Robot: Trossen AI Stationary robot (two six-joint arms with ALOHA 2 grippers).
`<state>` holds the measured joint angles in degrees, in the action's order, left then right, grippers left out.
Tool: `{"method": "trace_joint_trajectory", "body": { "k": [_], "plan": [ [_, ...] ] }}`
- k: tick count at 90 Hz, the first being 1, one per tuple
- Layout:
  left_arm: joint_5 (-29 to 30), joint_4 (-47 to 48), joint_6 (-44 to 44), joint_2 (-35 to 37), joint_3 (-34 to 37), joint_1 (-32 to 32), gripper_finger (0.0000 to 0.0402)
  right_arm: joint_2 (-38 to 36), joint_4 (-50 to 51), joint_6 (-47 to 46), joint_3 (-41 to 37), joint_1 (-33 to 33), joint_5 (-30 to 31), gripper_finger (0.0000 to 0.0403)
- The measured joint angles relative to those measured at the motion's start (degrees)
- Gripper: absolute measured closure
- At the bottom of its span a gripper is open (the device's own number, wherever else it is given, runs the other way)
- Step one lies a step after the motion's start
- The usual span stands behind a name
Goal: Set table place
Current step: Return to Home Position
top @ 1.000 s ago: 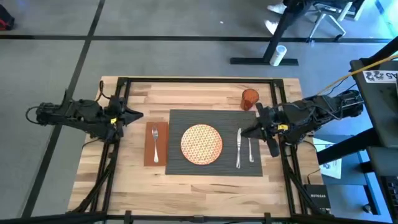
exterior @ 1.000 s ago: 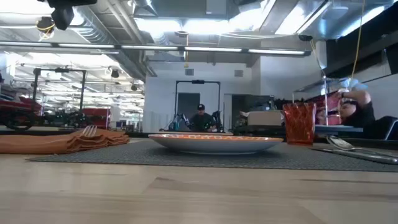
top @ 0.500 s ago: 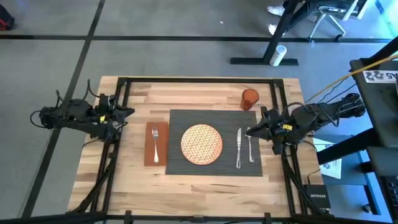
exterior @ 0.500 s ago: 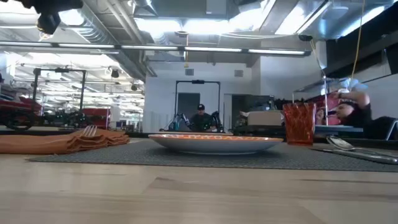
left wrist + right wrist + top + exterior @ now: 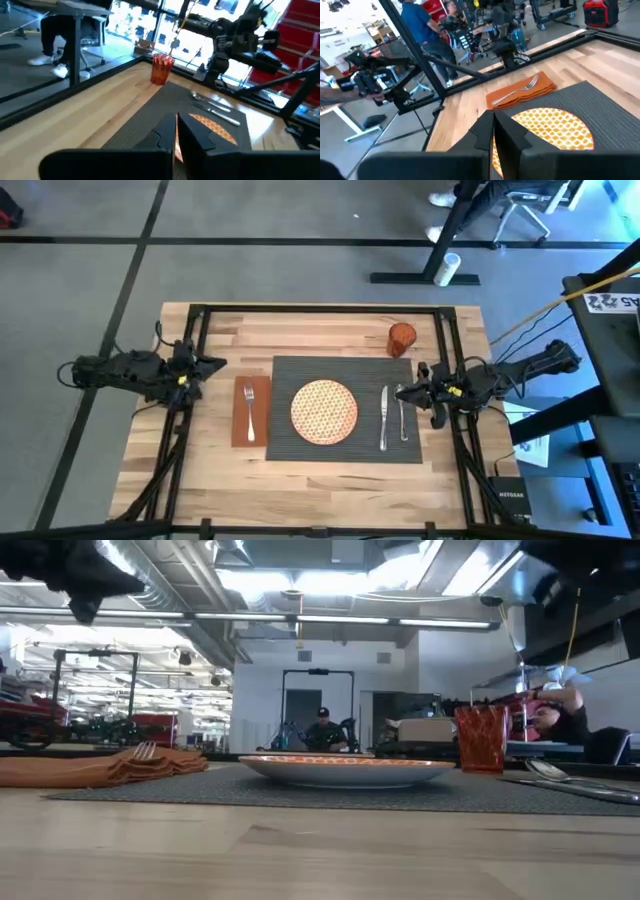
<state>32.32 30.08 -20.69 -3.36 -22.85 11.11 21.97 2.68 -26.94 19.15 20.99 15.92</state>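
In the high view, the counter (image 5: 300, 330) fills the middle of the frame with the place setting laid out on it. The dark ribbed placemat (image 5: 345, 372) lies centre-right, with the orange-patterned plate (image 5: 324, 411) in its middle. The knife (image 5: 384, 420) and spoon (image 5: 403, 420) lie side by side on the mat's right part, the knife nearer the plate. The orange cup (image 5: 401, 338) stands upright at the mat's upper right corner. Just left of the mat lies the brown napkin (image 5: 262, 422) with the fork (image 5: 250, 402) lengthwise on it.

The left pincer (image 5: 216, 364) sits at the left of the frame, over the counter's left rail, pointing right toward the napkin. Its wrist view shows its fingers pressed together with nothing between them. The right pincer (image 5: 401, 392) points left from the frame's right side, with its tips above the mat's right edge by the spoon. It is likewise closed and empty.
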Motion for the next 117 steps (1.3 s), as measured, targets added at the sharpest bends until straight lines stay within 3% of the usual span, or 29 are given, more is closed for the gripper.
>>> {"method": "trace_joint_trajectory", "body": {
  "k": [41,58,74,89,117],
  "plan": [
    [1.47,-14.21,-1.18,0.35,15.55,-0.07,0.0402,-15.07,0.13,1.72,-10.60,0.00,2.11,0.0403],
    [3.52,-14.99,0.44,0.39,17.26,-0.19,0.0402,-22.11,-0.06,3.13,-16.40,-0.02,2.38,0.0403],
    [5.24,-14.74,4.94,2.88,17.26,-1.06,0.0402,-21.73,-6.20,6.28,-18.71,-0.67,2.93,0.0403],
    [-1.24,-14.27,8.21,3.10,17.18,-1.03,0.0402,-21.46,-5.79,6.30,-18.71,-3.39,-0.69,0.0403],
    [-20.67,-14.24,1.90,3.10,17.19,-1.00,0.0402,-18.64,-4.38,5.95,-18.71,-10.00,-9.45,0.0403]
  ]
}}
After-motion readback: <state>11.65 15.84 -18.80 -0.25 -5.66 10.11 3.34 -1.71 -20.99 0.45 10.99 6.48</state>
